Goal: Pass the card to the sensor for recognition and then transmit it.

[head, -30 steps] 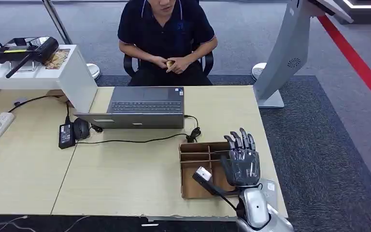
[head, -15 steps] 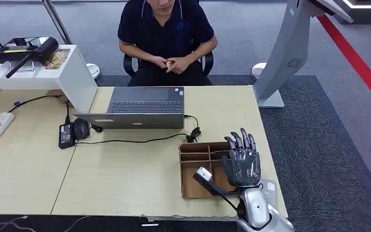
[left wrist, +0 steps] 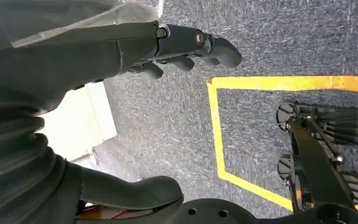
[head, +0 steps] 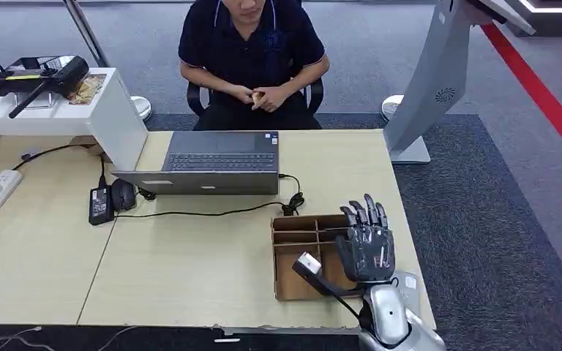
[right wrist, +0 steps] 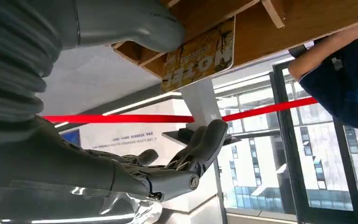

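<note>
My right hand (head: 366, 245) hovers over the right side of the wooden compartment tray (head: 296, 228), its fingers spread and holding nothing. In the right wrist view a yellowish patterned card (right wrist: 200, 56) leans inside the wooden tray (right wrist: 307, 18), close to the thumb (right wrist: 130, 23) of the right hand (right wrist: 182, 163) but not gripped. A small grey flat device (head: 407, 282) lies on the table just right of the hand. My left hand (left wrist: 177, 44) hangs over dark carpet with nothing in it, its fingers apart from the thumb.
An open laptop (head: 219, 162) stands behind the tray, with a cable (head: 212, 213) running past the tray's far corner. A person (head: 252, 58) sits behind the table. A grey kiosk stand (head: 432, 80) rises at the far right. The table edge (head: 417, 256) is near my hand.
</note>
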You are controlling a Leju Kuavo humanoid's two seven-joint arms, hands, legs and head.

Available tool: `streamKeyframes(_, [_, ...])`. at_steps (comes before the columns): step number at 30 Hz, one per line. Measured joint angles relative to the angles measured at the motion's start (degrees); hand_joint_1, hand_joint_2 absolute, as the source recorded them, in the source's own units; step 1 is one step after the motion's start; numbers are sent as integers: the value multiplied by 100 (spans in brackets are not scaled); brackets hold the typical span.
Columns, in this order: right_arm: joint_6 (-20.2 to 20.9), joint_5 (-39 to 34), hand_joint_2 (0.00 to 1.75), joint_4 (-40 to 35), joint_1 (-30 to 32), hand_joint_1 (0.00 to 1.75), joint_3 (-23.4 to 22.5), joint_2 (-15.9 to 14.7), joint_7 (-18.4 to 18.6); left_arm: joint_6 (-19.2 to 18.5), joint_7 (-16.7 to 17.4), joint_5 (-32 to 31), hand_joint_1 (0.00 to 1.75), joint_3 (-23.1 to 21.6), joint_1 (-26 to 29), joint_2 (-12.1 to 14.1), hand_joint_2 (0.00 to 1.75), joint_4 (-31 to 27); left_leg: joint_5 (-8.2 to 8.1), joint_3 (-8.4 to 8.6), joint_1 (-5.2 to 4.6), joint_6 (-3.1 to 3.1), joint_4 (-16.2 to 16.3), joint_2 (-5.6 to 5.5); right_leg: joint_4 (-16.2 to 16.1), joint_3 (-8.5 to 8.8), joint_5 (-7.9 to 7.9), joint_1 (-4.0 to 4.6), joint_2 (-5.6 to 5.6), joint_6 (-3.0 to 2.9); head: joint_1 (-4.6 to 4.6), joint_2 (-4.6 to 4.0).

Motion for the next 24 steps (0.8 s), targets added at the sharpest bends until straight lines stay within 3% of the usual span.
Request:
streamKeyframes(19, [63,9,175,50,1,68,2,2,0,0,0,-15,0,7,-2,0,175,0,0,0,0,0,0,0,0,1,0,0,0,0,0,0])
streamKeyframes(20, [63,9,175,50,1,82,2,2,0,0,0,-15,0,7,-2,0,175,0,0,0,0,0,0,0,0,0,0,0,0,0,0,0])
streamKeyframes(21, [63,9,175,52,1,82,2,2,0,0,0,-15,0,7,-2,0,175,0,0,0,0,0,0,0,0,0,0,0,0,0,0,0])
streamKeyframes(22, [66,9,175,55,1,140,2,2,0,0,0,-15,0,7,-1,0,175,0,0,0,0,0,0,0,0,1,0,0,0,0,0,0])
streamKeyframes(23, [70,9,175,57,1,175,2,2,0,0,0,-15,0,7,-2,0,175,0,0,0,0,0,0,0,0,1,0,0,0,0,0,0])
streamKeyframes(24, [70,9,175,59,1,175,2,2,0,0,0,-15,0,7,-2,0,175,0,0,0,0,0,0,0,0,0,0,0,0,0,0,0])
